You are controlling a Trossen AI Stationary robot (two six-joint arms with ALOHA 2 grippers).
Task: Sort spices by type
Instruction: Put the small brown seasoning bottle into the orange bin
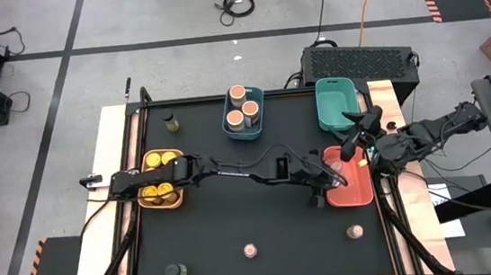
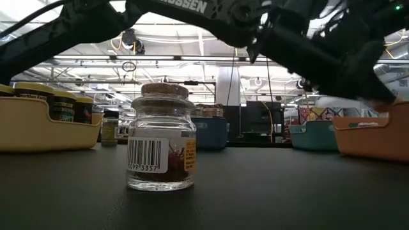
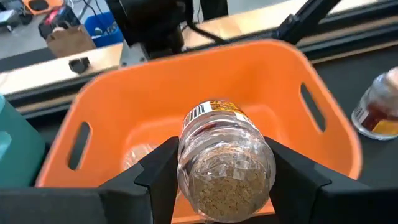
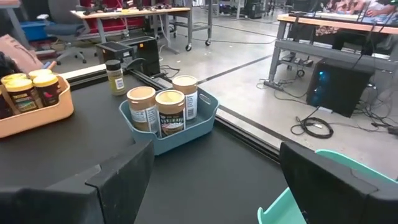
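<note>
While left fingers (image 3: 227, 180) pinch one jar (image 3: 225, 163), three peach-topped jars (image 1: 243, 109) fill one blue bin (image 1: 258, 123).

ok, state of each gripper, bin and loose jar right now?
left gripper: shut on small cork-topped jar, over red-orange bin
right gripper: open, empty
yellow bin: holds yellow-lidded jars
blue bin: three tan-topped jars, upright
teal bin: looks empty
front jar: upright, corked, loose on table

Clear cork-topped jar (image 3: 225, 167) tilted above orange bin (image 3: 112, 106); 3 tan-topped jars (image 1: 241, 108) upright, probably touching, in blue bin (image 1: 259, 124).
</note>
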